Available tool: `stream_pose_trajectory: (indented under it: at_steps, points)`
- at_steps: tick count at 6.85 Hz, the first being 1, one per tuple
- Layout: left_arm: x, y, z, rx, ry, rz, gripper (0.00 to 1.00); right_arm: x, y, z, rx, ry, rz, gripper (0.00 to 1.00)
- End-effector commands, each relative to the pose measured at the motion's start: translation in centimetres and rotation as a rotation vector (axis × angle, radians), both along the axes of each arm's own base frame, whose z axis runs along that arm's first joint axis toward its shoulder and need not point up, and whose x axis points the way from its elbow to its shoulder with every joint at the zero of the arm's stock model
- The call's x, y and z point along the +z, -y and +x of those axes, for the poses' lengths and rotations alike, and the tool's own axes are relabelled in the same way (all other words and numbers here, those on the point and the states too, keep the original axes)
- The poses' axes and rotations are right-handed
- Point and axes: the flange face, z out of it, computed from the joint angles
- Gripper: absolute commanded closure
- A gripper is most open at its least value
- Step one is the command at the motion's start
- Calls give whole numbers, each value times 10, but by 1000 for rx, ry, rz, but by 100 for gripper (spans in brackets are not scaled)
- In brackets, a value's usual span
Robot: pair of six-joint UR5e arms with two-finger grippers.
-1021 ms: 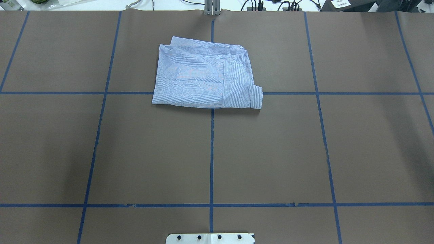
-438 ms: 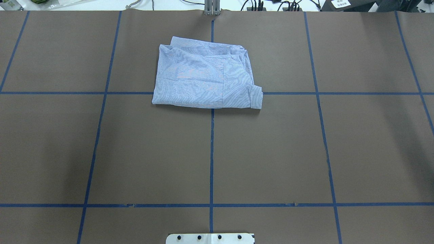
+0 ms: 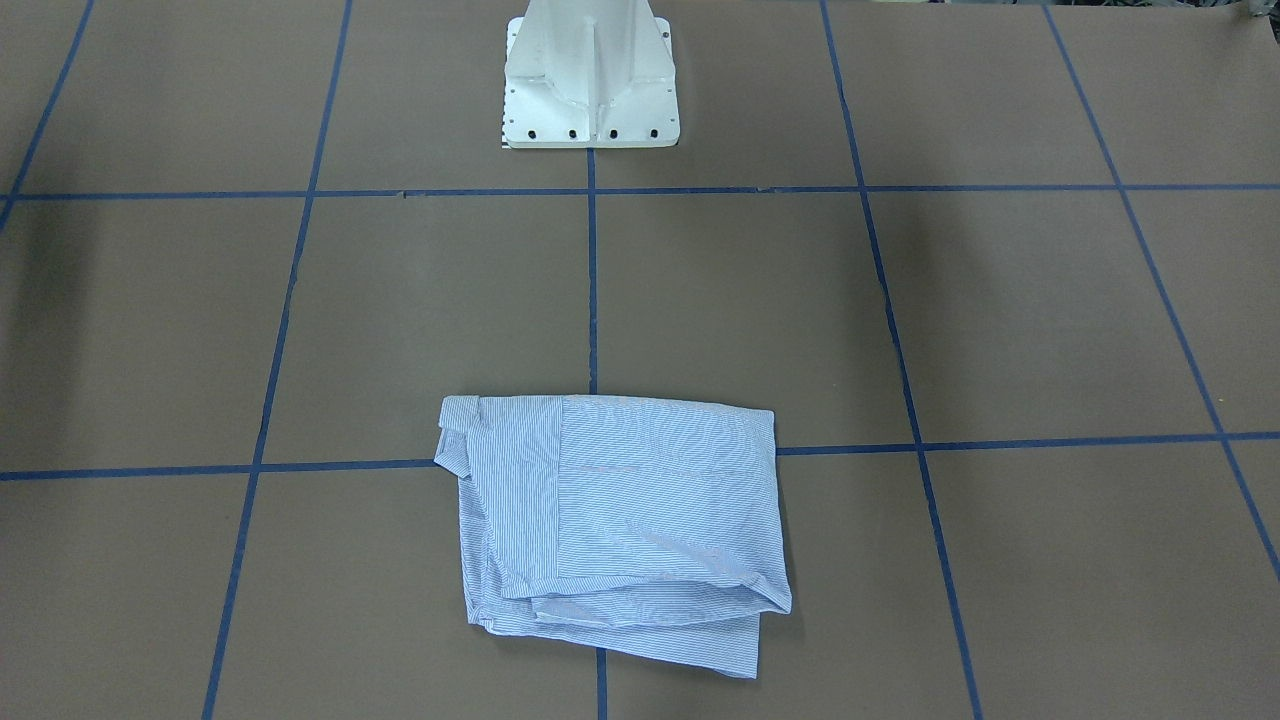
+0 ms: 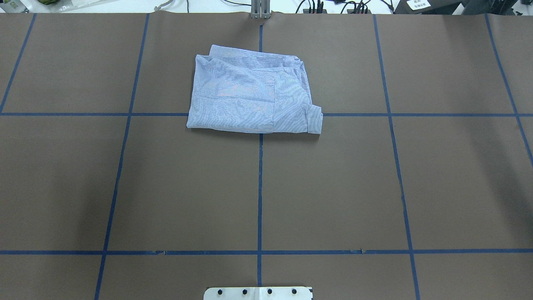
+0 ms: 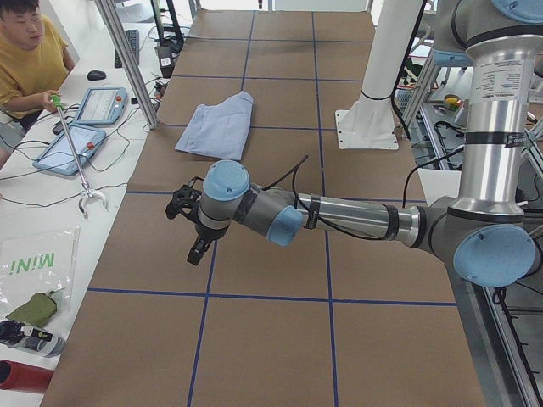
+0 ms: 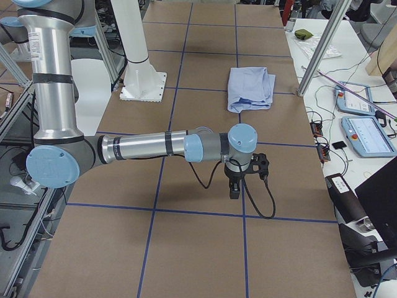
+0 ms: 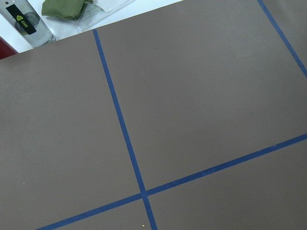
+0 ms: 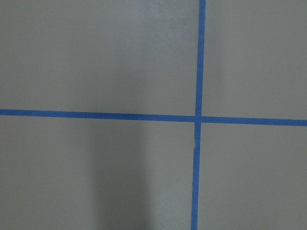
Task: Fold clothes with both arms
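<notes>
Fingers, left: those of the left gripper (image 5: 195,253) point down over bare table (image 4: 333,187). Only a side view shows them, so I cannot tell whether they are wide or narrow. No cloth shows on them.
Fingers, right: those of the right gripper (image 6: 234,192) also hang tip-down over bare brown paper. They too appear only in a side view, so their spread cannot be told. They carry no cloth either.
Below the fingers: each wrist view shows brown paper and crossing tape lines (image 4: 259,187), with no shirt.
Shirt: the shirt (image 4: 250,98) lies flat on the table, well apart from both sets of fingers. It sits between them along the table's length and beyond them toward the operators' edge. Neither arm touches it.
Shape of the fold: it is a compact, roughly square packet, with the sleeves taken in and one cuff (image 4: 315,120) showing at a corner on the right fingers' side.
Done, as I judge it: the main folds appear complete. The garment is stacked on itself and both arms are away from it.
Left, if anything: the bottom layer (image 3: 700,640) pokes out past the upper layers on the side farthest from the fingers, and the top is creased. Squaring that edge would be the only remaining work.
Reach needed: either set of fingers would have to cross open table to get to the packet.
</notes>
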Motion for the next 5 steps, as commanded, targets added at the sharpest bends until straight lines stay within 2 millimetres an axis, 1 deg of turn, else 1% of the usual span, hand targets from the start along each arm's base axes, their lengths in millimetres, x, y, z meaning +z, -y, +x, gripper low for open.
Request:
stream_pose_trajectory:
  at_steps: [1, 2, 5]
  points:
    - [0, 0, 1, 1, 0, 0, 0, -4, 3, -5, -6, 2, 4, 0]
    - [-1, 0, 1, 1, 0, 3, 0, -8, 4, -7, -11, 3, 13, 0]
    - [-1, 0, 1, 3, -1, 5, 0, -9, 5, -19, -35, 2, 17, 0]
